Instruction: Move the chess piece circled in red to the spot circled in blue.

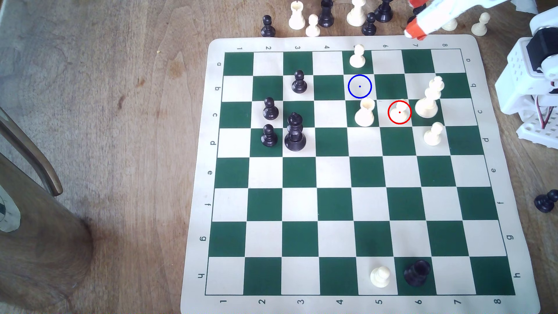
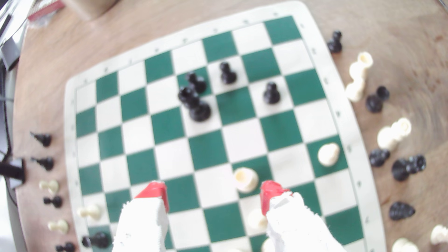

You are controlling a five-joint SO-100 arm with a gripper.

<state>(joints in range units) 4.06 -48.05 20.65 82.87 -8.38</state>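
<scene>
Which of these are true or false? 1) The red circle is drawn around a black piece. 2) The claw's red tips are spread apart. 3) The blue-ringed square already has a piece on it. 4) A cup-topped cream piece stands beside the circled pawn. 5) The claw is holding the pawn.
1) False. The red ring marks a small cream pawn.
2) True. The gripper has its red fingertips wide apart, nothing between them.
3) False. The blue-ringed square is bare.
4) True. The cup-topped cream piece stands one square to the exterior view's left of the pawn.
5) False. In the exterior view the gripper sits past the board's far edge, apart from the pawn.
</scene>
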